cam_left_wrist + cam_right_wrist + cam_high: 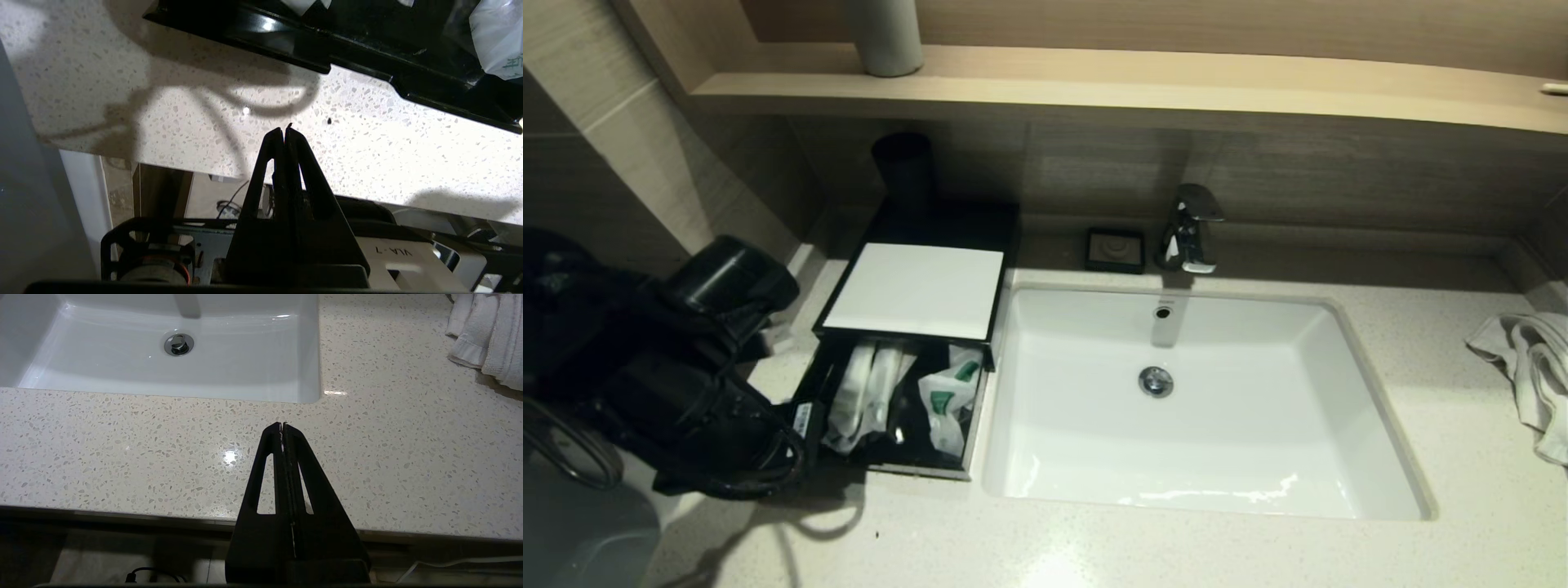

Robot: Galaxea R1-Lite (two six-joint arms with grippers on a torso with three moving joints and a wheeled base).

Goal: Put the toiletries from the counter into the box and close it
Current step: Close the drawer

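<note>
**A:** pretty sure this is a hotel bathroom, anyone else? White undermount sink point(1045, 457) dead center in a speckled stone counter point(1462, 384), chrome faucet point(1191, 229) at 12 o'clock.

**B:** yep. Black amenity box point(907, 457) at 9 o'clock with wrapped toiletries point(947, 396) inside, that's the giveaway. Crumpled white towel point(1531, 367) at 3 o'clock, little black soap dish point(1115, 249) by the faucet, wood shelf point(1143, 86) along the back wall with a grey cup point(884, 37).
</note>
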